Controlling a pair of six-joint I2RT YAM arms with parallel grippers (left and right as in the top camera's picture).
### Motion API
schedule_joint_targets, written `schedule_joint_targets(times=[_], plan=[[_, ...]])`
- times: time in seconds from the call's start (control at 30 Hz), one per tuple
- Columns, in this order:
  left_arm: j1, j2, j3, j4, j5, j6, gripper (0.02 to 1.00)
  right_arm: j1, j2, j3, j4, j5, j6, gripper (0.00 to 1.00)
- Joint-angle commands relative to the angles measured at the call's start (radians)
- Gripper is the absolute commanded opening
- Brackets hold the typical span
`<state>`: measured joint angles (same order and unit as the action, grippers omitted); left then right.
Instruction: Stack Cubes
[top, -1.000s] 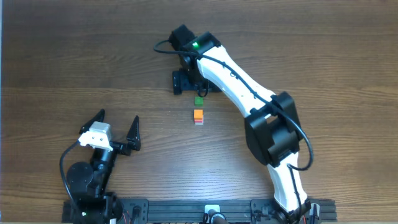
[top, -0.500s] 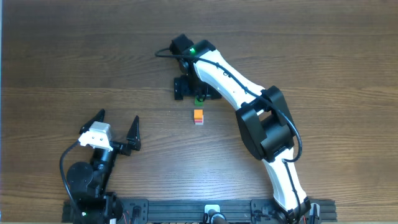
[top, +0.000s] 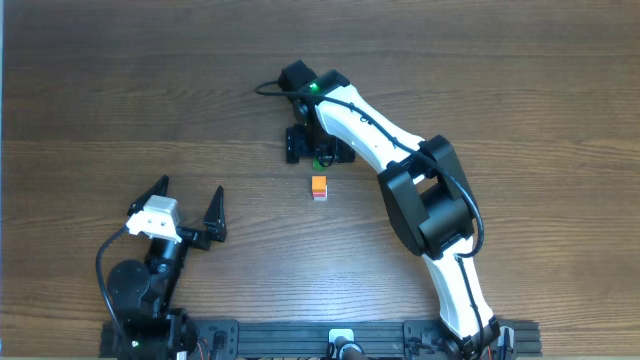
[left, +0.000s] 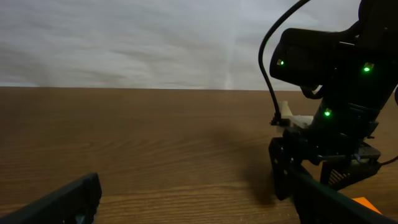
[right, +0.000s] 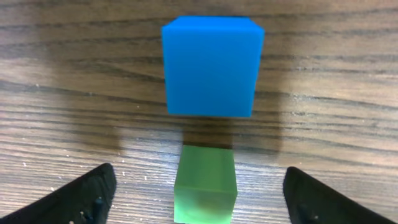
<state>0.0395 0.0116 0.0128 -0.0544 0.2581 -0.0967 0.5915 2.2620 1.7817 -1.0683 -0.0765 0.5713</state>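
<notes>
R arm's elbow has pulled in since 1 s ago. I see R fingers (right: 87, 196) spread wide, empty, either side of small green cube (right: 205, 183) on brown wooden surface (right: 62, 93), with a blue cube (right: 211, 65) just beside it. L fingers (top: 215, 212) also released.

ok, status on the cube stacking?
Left hand open near its base. Right hand open above green cube, not gripped. Blue cube close beside it, may crowd the grasp. Orange cube apart, nearer the bases.

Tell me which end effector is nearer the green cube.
Right. The right end effector hangs just over the green cube, fingers open on either side of it. The left end effector sits far off, near its own base.
</notes>
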Motion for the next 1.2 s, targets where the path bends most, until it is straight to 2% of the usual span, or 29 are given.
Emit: schedule_joint_targets(times=[0.03,0.5,0.8,1.03,1.2], plan=[[-0.004,-0.007,-0.007,0.003,0.003,0.014,1.000,-0.003,0.014,-0.005,0.003,-0.004,-0.004,0.816],[-0.004,-0.007,-0.007,0.003,0.003,0.014,1.000,0.019,0.014,-0.005,0.002,0.065,-0.019,0.702],[-0.004,-0.007,-0.007,0.003,0.003,0.014,1.000,0.024,0.014,-0.005,0.002,0.067,-0.019,0.608],[-0.004,-0.007,-0.007,0.003,0.003,0.014,1.000,0.026,0.014,-0.012,0.002,0.067,-0.019,0.590],[-0.004,-0.007,-0.007,0.003,0.003,0.014,1.000,0.029,0.015,-0.012,0.003,0.069,-0.019,0.527]])
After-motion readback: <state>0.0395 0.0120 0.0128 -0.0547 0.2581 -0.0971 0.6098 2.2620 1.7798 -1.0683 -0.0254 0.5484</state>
